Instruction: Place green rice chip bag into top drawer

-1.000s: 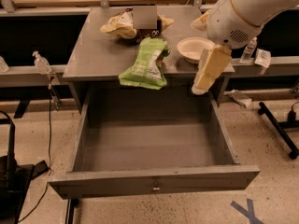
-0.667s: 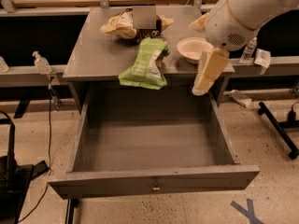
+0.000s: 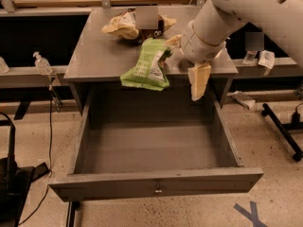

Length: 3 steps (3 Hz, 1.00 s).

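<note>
your gripper (image 3: pixel 198 91) hangs tip-down off the pale arm (image 3: pixel 236 8), which comes in from the upper right. it sits in front of the desk's front edge toward the right side, above the back right part of the open drawer. from this view you cannot tell whether it is wide or narrow, and it holds nothing that you can see.

nearest to you, a blue tape cross (image 3: pixel 251 214) marks the speckled floor at lower right. the top drawer (image 3: pixel 156 181) is pulled well out, its flat grey front panel facing you with a small metal knob at its middle.

behind the drawer, the green rice chip bag (image 3: pixel 147 65) lies flat on the grey desk (image 3: pixel 94 56). its near end hangs a little over the front edge, above the drawer's back. the bag is lime green with white label patches, and it runs from front left to back right. it is just left of your gripper, near it but apart.

further back on the desk, a yellow-and-brown snack bag (image 3: pixel 124 26) lies crumpled near the rear edge, close behind the green one.

off to the left, a clear pump bottle (image 3: pixel 41 63) stands on a side ledge. at the right, a black stand leg (image 3: pixel 281 131) crosses the floor.
</note>
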Tool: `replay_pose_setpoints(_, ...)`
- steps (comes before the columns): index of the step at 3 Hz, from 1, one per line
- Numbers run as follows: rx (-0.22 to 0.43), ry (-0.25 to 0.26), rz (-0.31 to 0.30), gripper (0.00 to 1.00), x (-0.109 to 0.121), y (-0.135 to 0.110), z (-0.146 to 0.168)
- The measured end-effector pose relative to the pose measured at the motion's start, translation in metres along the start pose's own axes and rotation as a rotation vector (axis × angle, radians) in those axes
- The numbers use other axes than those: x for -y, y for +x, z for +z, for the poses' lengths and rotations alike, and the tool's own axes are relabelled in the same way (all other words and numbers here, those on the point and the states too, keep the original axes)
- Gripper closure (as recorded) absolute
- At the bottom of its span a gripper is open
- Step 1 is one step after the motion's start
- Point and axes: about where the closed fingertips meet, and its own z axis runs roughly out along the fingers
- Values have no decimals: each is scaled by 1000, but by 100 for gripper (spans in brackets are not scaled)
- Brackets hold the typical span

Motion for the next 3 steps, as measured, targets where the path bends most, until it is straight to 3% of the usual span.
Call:
replay_pose_setpoints(1,-38,7,-145,0,14,0,28)
replay_pose_setpoints(2,-78,58,-229,0,35,2,43)
replay_pose_setpoints(3,-159,151,-273,0,57,6,58)
